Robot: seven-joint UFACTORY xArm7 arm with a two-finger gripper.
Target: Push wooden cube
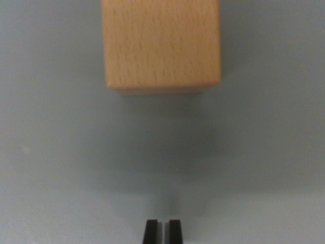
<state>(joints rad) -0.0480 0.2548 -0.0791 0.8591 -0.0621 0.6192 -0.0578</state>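
A light wooden cube [161, 44] fills the upper middle of the wrist view, resting on a grey surface [56, 152]; its top is cut off by the frame's upper edge. My gripper [162, 231] shows at the bottom centre as two black fingertips close together with only a thin slit between them, holding nothing. The fingertips stand well short of the cube, with a band of bare grey surface and the cube's shadow between them.
Plain grey surface spreads to the wrist view's left and right of the cube and around the fingertips. Nothing else is in view.
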